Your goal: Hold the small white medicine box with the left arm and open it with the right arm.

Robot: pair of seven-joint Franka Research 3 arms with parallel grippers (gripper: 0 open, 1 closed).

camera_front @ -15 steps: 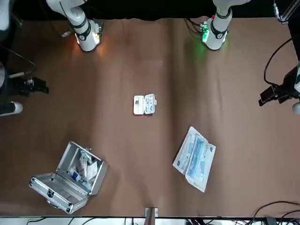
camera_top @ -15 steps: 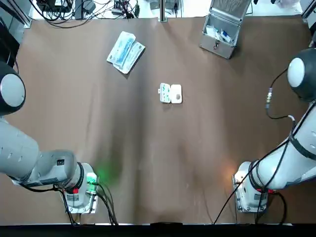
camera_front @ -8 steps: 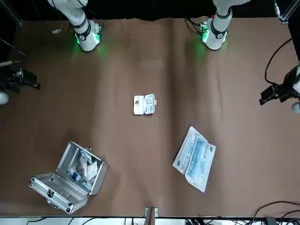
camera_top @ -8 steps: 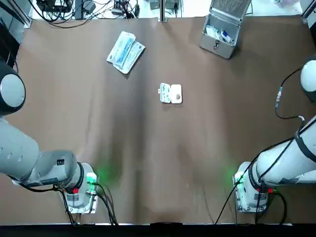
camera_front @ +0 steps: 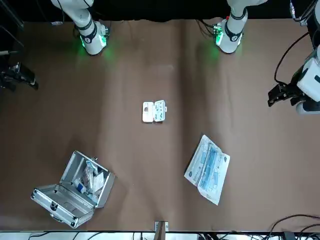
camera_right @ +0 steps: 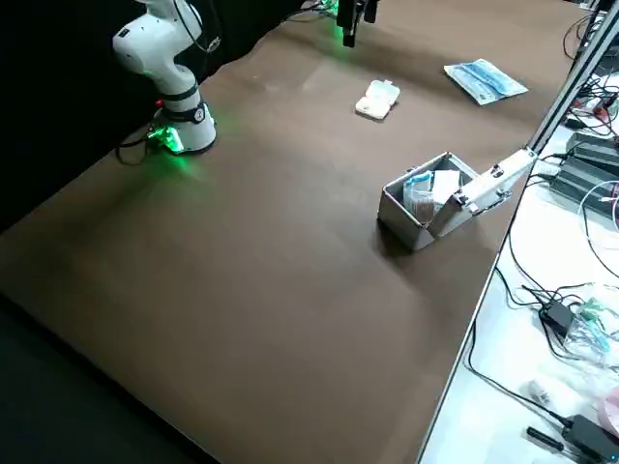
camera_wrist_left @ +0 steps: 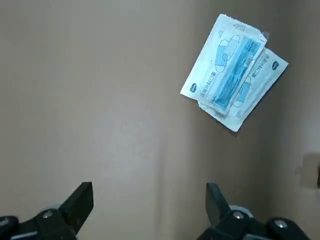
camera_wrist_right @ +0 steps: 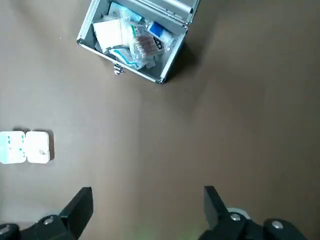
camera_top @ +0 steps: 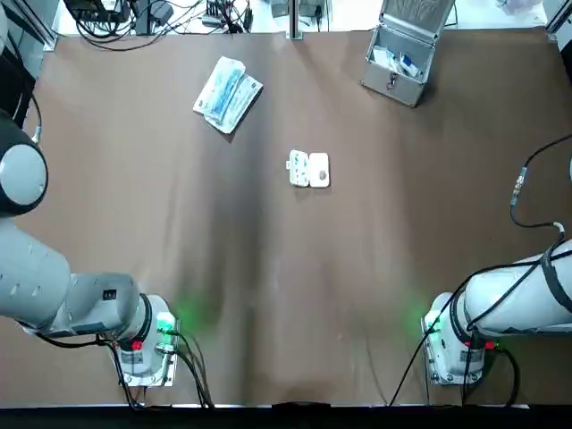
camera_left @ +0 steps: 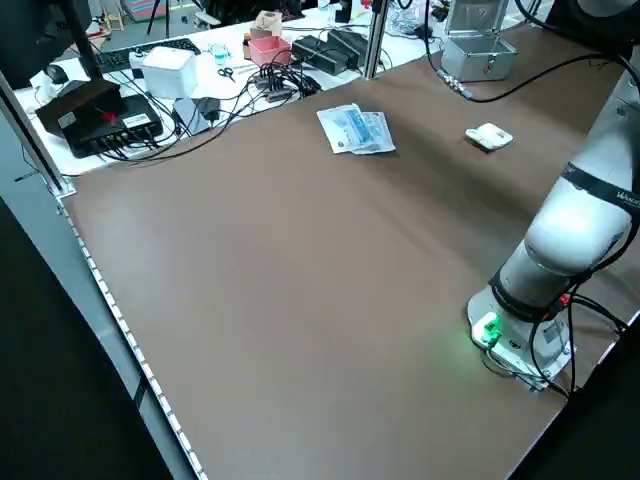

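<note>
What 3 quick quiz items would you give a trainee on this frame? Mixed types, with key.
1. True or false: the left gripper is shut on the medicine box.
2. Which thing lies nearest the middle of the table? A) the medicine box B) the metal case C) the blue-and-white packets
3. Fill in: the right gripper has its fingers ___, with nothing between them.

Key
1. False: it hangs well apart from the box, fingers open.
2. A
3. open
</note>
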